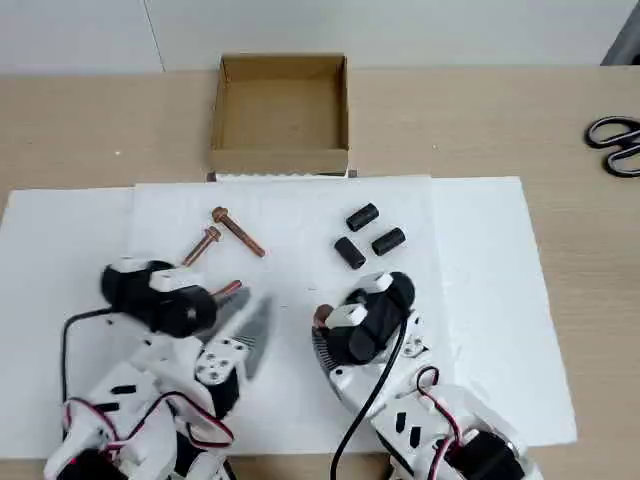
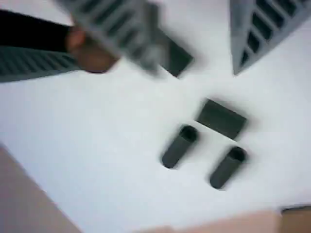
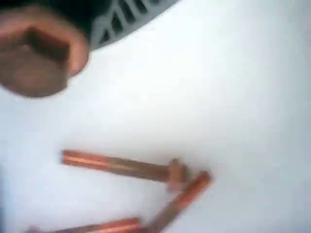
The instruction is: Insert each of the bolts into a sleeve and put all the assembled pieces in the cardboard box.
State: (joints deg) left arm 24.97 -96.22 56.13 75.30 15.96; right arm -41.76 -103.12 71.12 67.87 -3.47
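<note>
High view is showing the right gripper [image 1: 323,322] pinching a bolt [image 1: 322,314] just behind its copper head, jaws pressing together on it over the mat [image 1: 480,300]. Right wrist view is catching that hexagonal head [image 3: 34,53] close up, with a ribbed grey finger [image 3: 126,19] beside it and something dark sitting against it, too blurred to name. The left gripper [image 1: 258,305] is hanging just beside the right one, near the middle of the mat, with its jaws standing spread. Left wrist view is showing its grey fingers [image 2: 257,34] well apart, with a blurred dark shape by one of them that cannot be made out. Three loose bolts [image 1: 238,231] are lying on the mat beyond the left arm. Two are lying with their heads close together, and the third is lying partly under that arm's black motor. Right wrist view is showing them too [image 3: 116,165]. Three black sleeves [image 1: 362,216] are lying in a loose cluster on the mat beyond the right gripper, near each other but not touching, and are also appearing in left wrist view [image 2: 180,145]. The box [image 1: 280,160] is standing open-topped on the table [image 1: 100,120], just past the mat's far edge. Scissors [image 1: 615,145] are lying at the table's right edge, well apart from everything else.
</note>
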